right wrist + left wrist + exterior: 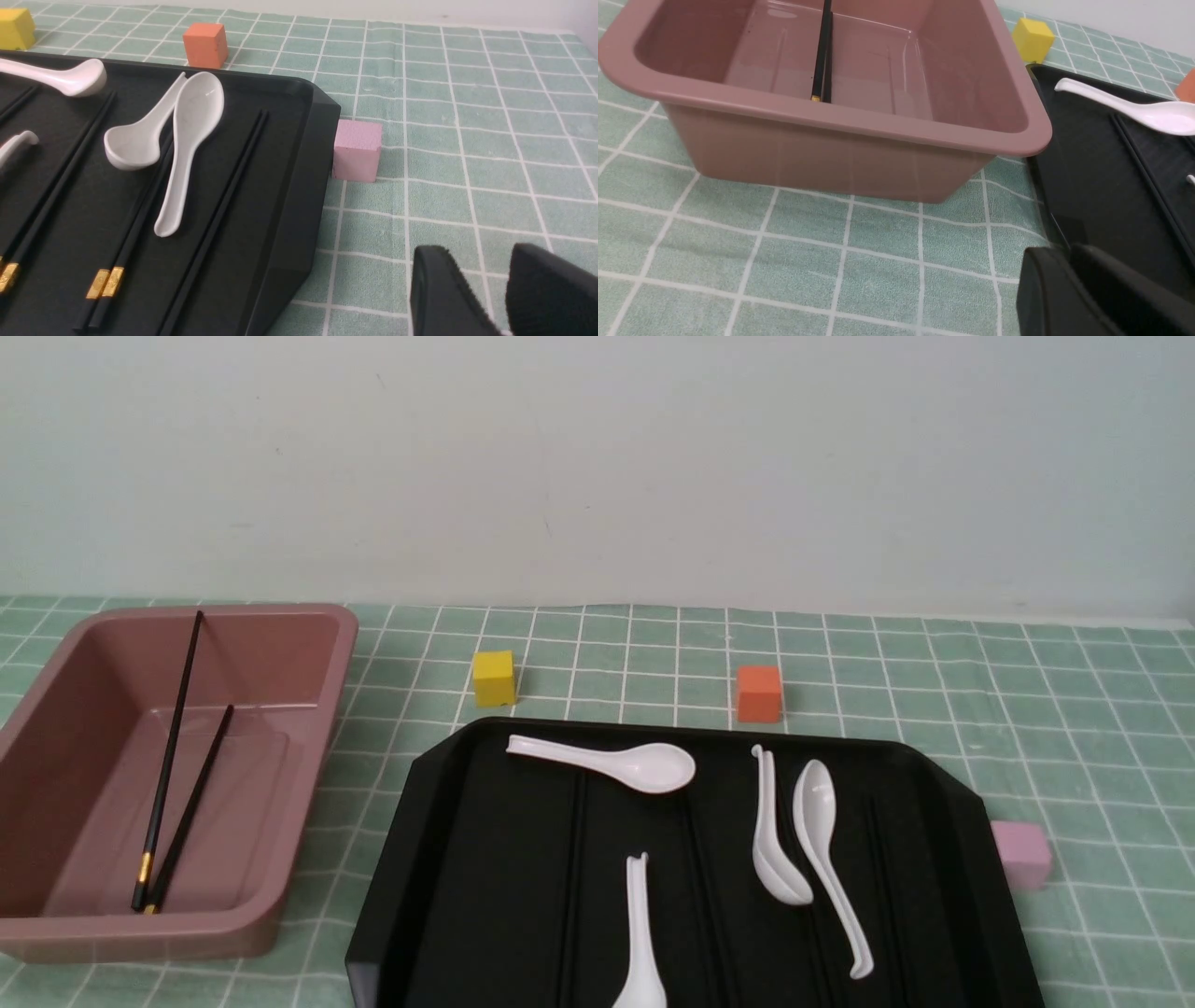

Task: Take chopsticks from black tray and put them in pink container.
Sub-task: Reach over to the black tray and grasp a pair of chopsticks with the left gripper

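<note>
Chopsticks (135, 233) lying lower centre-right of front frame in black tray (504, 896) | axis running near-to-far | right pincer (483, 261) seeming nearer, gaping, they lying leftward of it | left pincer (1064, 252) closing on nothing, tips meeting

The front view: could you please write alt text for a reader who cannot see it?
Two black chopsticks lie in a pink container on the left; beside it, a black tray holds four white spoons. Three small cubes sit around the tray.
</note>
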### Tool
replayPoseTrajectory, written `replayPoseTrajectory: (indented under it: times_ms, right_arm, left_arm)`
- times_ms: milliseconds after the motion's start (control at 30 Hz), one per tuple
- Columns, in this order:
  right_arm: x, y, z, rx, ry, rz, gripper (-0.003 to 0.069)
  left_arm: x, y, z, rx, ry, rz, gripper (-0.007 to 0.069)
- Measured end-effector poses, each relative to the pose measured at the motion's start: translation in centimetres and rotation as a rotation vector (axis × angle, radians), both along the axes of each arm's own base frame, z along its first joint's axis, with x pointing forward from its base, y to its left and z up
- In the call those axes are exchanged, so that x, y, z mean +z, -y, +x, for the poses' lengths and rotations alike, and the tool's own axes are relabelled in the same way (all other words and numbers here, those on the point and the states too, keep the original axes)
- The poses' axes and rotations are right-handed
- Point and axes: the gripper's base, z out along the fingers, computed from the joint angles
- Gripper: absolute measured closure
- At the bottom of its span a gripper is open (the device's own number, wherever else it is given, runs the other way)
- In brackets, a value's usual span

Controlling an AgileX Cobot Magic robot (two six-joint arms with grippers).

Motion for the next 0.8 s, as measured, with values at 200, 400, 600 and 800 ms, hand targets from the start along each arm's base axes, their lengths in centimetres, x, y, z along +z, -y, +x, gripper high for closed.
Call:
replayPoseTrajectory:
  times_ms: [200, 400, 600, 800]
  right_arm:
    - [0.0, 0.0, 0.0, 0.000, 0.000, 0.000, 0.0419]
    - [0.0, 0.0, 0.0, 0.000, 0.000, 0.000, 0.0419]
    - [0.0, 0.0, 0.0, 0.000, 0.000, 0.000, 0.0419]
    - [0.0, 0.0, 0.0, 0.000, 0.000, 0.000, 0.0419]
  left_arm:
    - [0.0, 0.0, 0.0, 0.000, 0.000, 0.000, 0.0532]
    - [0.3, 0.2, 0.1, 0.007, 0.023, -0.083, 0.0526]
    - [0.9, 1.3, 0.0, 0.056, -0.054, -0.719, 0.0519]
    - [1.8, 2.0, -0.1, 0.082, -0.154, -1.292, 0.0512]
